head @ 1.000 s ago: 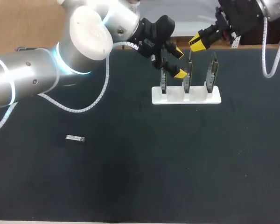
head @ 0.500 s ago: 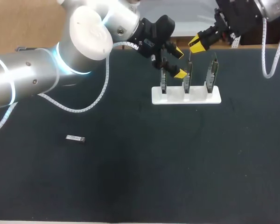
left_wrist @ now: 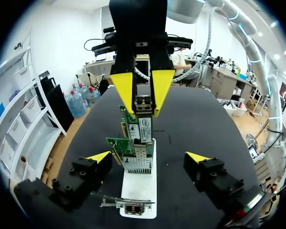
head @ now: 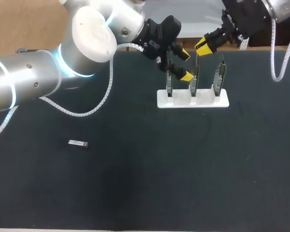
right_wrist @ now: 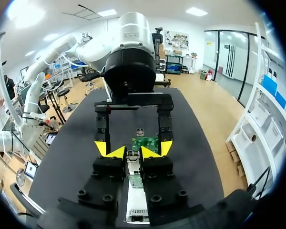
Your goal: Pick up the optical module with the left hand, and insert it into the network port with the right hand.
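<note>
The right gripper (head: pixel 203 47), at the upper right of the head view, is closed on a small module (left_wrist: pixel 143 101), its 2 yellow tips pinching it from both sides. The module hangs over the middle one of 3 cards (head: pixel 194 79) standing upright in a white stand (head: pixel 193 100). It seems just clear of that card's top edge, though the view is too poor to be sure.

The left gripper (head: pixel 184 65), upper middle, is wide open and empty, with its tips flanking the row of cards.

A 2nd module (head: pixel 78 143) lies flat on the dark table (head: pixel 183 169) at lower left, well apart from the stand. It bears a pale label, and the cards carry white stickers (left_wrist: pixel 145 128); the print is too small to read.
</note>
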Controlling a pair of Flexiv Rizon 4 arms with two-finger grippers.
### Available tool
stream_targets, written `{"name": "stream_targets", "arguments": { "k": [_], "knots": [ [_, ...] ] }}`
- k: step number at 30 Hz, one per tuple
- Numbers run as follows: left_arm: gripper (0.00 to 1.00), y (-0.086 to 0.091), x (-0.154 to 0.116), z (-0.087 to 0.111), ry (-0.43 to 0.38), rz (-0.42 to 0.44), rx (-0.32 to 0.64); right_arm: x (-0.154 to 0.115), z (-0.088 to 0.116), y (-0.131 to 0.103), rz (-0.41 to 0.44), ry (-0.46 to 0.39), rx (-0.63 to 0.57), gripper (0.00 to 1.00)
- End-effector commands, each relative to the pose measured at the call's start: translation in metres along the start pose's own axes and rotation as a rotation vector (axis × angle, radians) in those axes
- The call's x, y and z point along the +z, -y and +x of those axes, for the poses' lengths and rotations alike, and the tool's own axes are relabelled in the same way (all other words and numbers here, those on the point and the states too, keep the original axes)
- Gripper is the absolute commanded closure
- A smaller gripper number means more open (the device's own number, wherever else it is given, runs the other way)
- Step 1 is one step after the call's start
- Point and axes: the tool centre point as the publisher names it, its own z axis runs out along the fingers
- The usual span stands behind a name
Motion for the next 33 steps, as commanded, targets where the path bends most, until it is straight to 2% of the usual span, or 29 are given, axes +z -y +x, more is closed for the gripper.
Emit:
{"name": "stream_targets", "arguments": {
  "k": [1,33],
  "knots": [
    [0.0,-0.002,0.0007,-0.0009,-0.005,0.003,-0.001,0.0,-0.0005,0.001,0.002,0.003,-0.003,1.0],
    [0.0,-0.002,0.0007,-0.0009,-0.005,0.003,-0.001,0.0032,0.0037,0.0044,0.007,0.003,-0.013,1.0]
  ]
}}
